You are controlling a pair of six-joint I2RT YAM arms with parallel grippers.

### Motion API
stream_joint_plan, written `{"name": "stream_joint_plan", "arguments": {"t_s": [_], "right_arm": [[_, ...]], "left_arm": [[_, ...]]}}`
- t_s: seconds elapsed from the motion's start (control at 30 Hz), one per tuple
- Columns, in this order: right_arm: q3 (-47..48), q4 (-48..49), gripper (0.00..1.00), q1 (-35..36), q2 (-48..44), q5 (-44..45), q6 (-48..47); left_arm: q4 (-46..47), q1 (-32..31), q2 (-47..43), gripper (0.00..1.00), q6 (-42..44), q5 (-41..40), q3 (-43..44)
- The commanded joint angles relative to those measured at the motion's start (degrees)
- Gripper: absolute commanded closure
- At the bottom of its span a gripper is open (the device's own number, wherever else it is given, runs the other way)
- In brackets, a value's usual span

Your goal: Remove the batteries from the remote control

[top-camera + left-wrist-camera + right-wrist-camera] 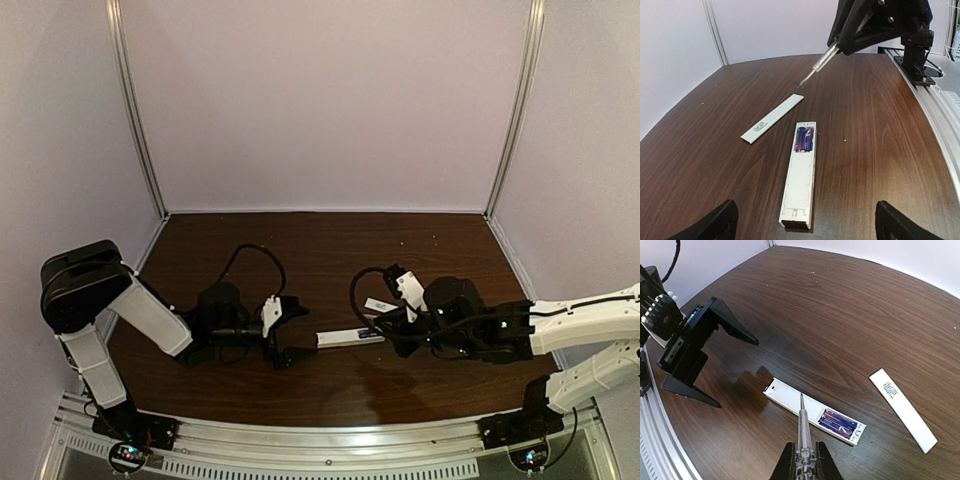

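The left gripper [298, 330] is standing spread wide in the top view, holding nothing, its jaws facing right toward the remote [350, 338]. The remote is lying on the table [330, 250] between the two arms, just right of those jaws. The right gripper [398, 322] is sitting over the remote's right end, and its grip is hard to read from here. A white cover [380, 305] is lying just beyond the remote, apart from it.

In the left wrist view, the left gripper [805, 207] is framing the remote's near end, its fingers [715, 225] standing clear on either side. The remote [800, 185] is lying back up with its compartment open. Two purple-blue batteries [805, 138] are sitting side by side in its far end. The cover [772, 119] is resting at an angle to the left. The right gripper [842, 45] is pointing a screwdriver [820, 64] down beyond it.

In the right wrist view, the right gripper [805, 462] is pinching the screwdriver [802, 425] tight by its handle. The tip is lining up over the remote [787, 396], left of the batteries [839, 422]; contact cannot be told. The cover [902, 410] is lying well to the right, and the left gripper [738, 374] is gaping at the left.
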Motion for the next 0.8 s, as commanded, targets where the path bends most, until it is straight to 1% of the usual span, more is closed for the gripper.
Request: {"name": "stream_joint_plan", "arguments": {"t_s": [0.0, 0.33, 0.5, 0.6, 0.67, 0.77], "right_arm": [[2.32, -4.02, 1.00, -0.57, -0.90, 5.10, -0.45], [3.40, -8.19, 1.00, -2.97, -1.92, 7.23, -1.41], [4.70, -9.58, 1.00, -4.90, -1.62, 6.92, -2.33], [5.41, -9.93, 1.00, -6.25, -1.21, 6.25, -3.00], [5.77, -9.78, 1.00, -7.05, -0.84, 5.63, -3.38], [5.97, -9.34, 1.00, -7.99, 0.08, 4.74, -3.64]], "left_arm": [[-1.22, 0.49, 1.29, 0.03, 4.98, 0.84, 1.21], [-5.71, 0.50, 4.26, 0.03, 7.84, 2.36, 3.40], [-10.72, 0.50, 5.25, 0.03, 10.10, 5.23, 6.65], [-10.51, 0.62, 7.00, 0.03, 9.46, 3.42, 8.10], [-11.39, 1.03, 8.79, 0.03, 8.94, 3.78, 9.92], [-11.73, 1.20, 11.36, 0.06, 7.53, 3.81, 12.31]]}}
